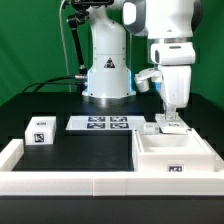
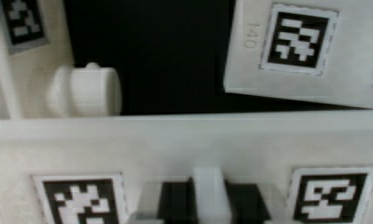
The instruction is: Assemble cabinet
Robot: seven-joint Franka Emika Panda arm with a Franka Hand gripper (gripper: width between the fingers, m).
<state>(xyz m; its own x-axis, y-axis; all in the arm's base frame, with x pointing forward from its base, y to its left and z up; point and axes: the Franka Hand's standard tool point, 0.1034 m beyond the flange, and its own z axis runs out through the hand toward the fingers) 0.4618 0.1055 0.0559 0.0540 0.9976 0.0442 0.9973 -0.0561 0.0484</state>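
The cabinet's large white box-shaped body (image 1: pixel 176 158) lies at the exterior view's right, open side up, with a tag on its front wall. My gripper (image 1: pixel 170 118) hangs over its far edge. In the wrist view my gripper (image 2: pixel 209 192) has its dark pads (image 2: pixel 172 198) pressed on a thin white rib of a wide white panel (image 2: pixel 183 150) that carries two tags. The same panel shows in the exterior view (image 1: pixel 170 128), resting at the body's far rim. A white knob-like peg (image 2: pixel 85 88) and another tagged white piece (image 2: pixel 298 50) lie beyond it.
A small white tagged block (image 1: pixel 40 131) stands at the exterior view's left. The marker board (image 1: pixel 104 124) lies in the middle in front of the arm's base (image 1: pixel 106 75). A low white wall (image 1: pixel 60 182) runs along the table's front and left edge.
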